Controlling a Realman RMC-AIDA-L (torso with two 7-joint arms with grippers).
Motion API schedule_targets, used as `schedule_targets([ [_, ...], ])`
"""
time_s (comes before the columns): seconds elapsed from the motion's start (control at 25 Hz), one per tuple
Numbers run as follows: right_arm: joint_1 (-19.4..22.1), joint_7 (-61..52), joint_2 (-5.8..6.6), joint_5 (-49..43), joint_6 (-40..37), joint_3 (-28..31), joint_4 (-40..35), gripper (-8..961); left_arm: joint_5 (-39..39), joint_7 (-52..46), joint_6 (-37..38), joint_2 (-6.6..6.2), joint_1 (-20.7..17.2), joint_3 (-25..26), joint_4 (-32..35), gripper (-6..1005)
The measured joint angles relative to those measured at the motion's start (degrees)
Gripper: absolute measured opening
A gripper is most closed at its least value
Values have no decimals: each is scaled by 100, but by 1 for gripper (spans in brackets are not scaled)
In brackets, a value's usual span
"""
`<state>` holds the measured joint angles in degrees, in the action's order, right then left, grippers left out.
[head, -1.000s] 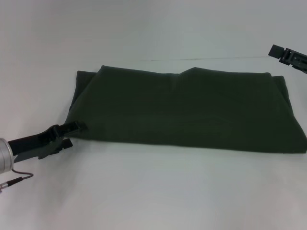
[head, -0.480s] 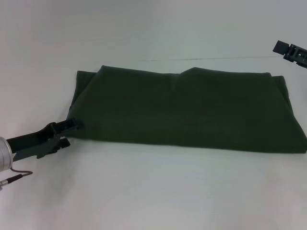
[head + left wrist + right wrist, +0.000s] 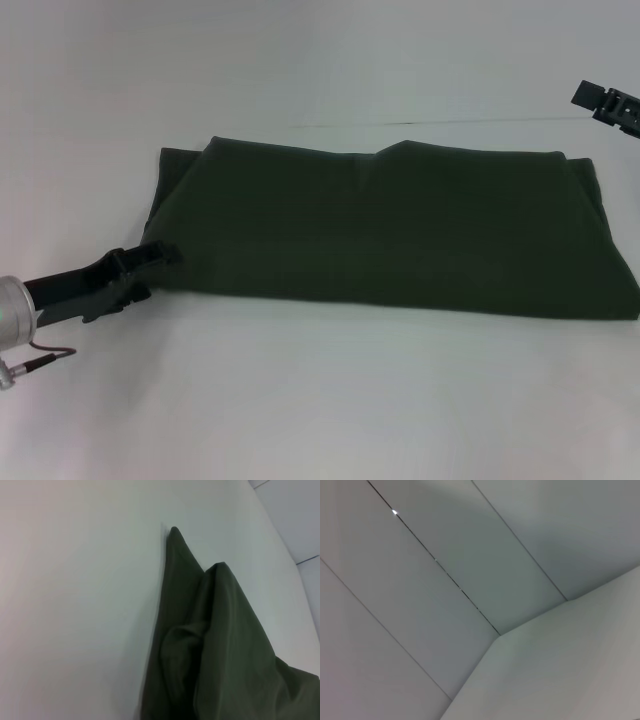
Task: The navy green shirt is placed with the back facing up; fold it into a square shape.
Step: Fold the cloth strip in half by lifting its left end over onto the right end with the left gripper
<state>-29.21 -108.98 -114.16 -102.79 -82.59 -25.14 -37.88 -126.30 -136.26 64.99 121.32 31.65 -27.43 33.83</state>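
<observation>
The navy green shirt (image 3: pixel 390 225) lies across the middle of the white table (image 3: pixel 320 400), already doubled into a long band, plain side up. The left gripper (image 3: pixel 160 258) sits low at its near left corner, fingers still open at the hem, though the dark cloth hides the contact. The right gripper (image 3: pixel 603 102) hangs high, far right; its fingers I can't read. A shallow pinch could slip and drag the layers askew.

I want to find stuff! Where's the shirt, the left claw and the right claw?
shirt (image 3: pixel 390 225), head view, middle of the folded cloth.
left claw (image 3: pixel 160 262), head view, tips at the shirt's near-left corner.
right claw (image 3: pixel 600 100), head view, its tip, far right.
</observation>
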Motion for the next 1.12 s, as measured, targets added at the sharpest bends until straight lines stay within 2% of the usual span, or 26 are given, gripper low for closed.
schedule_targets([
  [1.12, 4, 0, 18, 78, -3, 0, -9, 928, -136, -9, -352, -91, 237, -196, 57, 879],
])
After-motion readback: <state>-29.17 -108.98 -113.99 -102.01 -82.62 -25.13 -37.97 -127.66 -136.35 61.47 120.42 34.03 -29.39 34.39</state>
